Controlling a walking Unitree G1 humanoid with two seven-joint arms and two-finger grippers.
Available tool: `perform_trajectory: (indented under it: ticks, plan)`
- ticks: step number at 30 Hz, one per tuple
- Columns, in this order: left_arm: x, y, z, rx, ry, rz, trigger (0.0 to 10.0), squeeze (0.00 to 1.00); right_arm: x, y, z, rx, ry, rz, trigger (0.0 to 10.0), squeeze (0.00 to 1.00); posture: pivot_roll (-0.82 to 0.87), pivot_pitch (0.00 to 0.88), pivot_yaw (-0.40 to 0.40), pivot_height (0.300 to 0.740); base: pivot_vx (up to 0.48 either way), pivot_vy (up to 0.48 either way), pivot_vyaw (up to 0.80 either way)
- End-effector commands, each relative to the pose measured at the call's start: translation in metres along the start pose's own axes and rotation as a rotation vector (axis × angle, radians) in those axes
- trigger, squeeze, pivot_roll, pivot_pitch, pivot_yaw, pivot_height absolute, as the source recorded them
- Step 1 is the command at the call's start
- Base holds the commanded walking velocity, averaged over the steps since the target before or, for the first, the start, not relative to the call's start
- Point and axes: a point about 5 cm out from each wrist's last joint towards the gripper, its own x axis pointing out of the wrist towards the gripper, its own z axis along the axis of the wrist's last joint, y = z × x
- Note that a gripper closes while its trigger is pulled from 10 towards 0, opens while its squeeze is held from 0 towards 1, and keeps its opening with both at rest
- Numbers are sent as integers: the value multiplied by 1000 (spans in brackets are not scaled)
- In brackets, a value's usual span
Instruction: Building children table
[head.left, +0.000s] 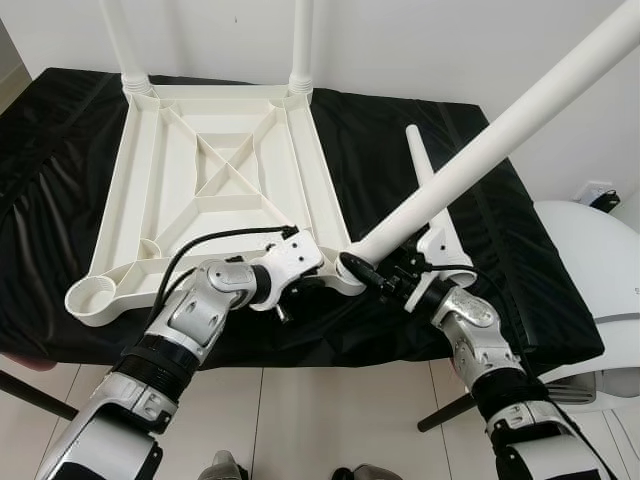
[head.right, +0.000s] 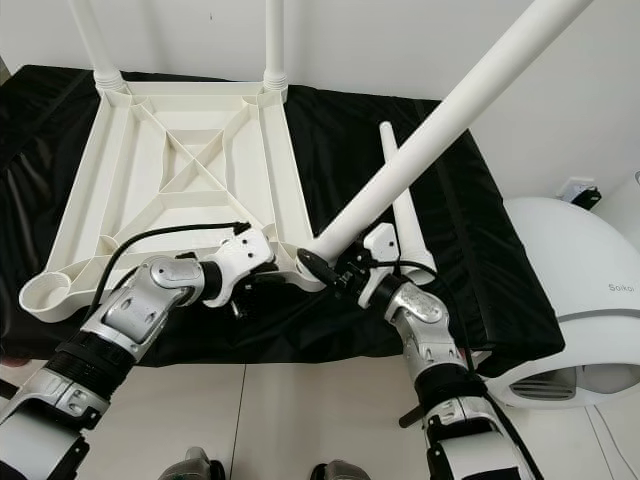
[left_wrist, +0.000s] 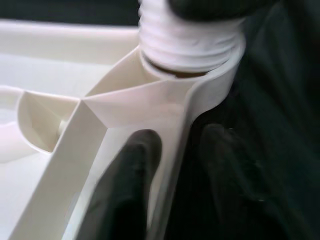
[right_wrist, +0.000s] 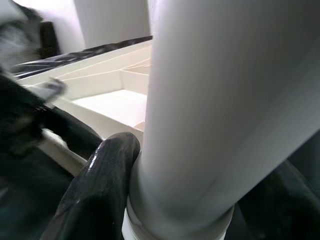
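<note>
A white plastic table top (head.left: 115, 190) lies upside down on a black cloth. Two white legs (head.left: 302, 40) stand upright in its far corners. My right gripper (head.left: 375, 270) is shut on the base of a third leg (head.left: 480, 150), which slants up to the right. That leg's threaded end (left_wrist: 190, 35) sits at the near right corner socket (left_wrist: 215, 85). My left gripper (head.left: 318, 275) is open around the table top's rim just beside that socket, one finger (left_wrist: 125, 185) inside the wall and one outside. A fourth leg (head.right: 392, 160) lies loose on the cloth to the right.
The near left corner socket (head.left: 95, 298) holds nothing. A rounded white appliance (head.left: 590, 270) stands close on the right, past the cloth's edge. A white wall rises behind the cloth. Pale floor tiles and a dark rod (head.left: 30, 395) lie below the front edge.
</note>
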Motion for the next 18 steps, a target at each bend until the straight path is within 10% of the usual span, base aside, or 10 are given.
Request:
perform_trajectory:
  ticks: [1,4,5,15,16,18]
  plan:
    - [-2,-1,5,15,-21,-48,10000,1000,-13,-5,-18,35,100,-58,10000,0,27,31,-50,740,0,0,0]
    - [-1,-1,4,42,2,-37,10000,1000,-12,-5,-18,34,104,-58,10000,0,27,34,-49,740,0,0,0]
    - [-2,-1,3,45,1,-46,10000,0,-12,-5,-18,32,104,-59,10000,0,26,34,-49,740,0,0,0]
    - [-10,10,17,81,-48,-32,10000,0,-7,-8,-12,22,89,-46,10000,0,26,42,-49,740,0,0,0]
    - [-14,15,25,90,-80,-15,10000,0,-5,-8,-10,22,82,-40,1725,0,27,43,-50,740,0,0,0]
    - [-20,24,43,99,-147,18,10000,0,-3,-9,-7,23,76,-29,0,0,29,46,-53,740,0,0,0]
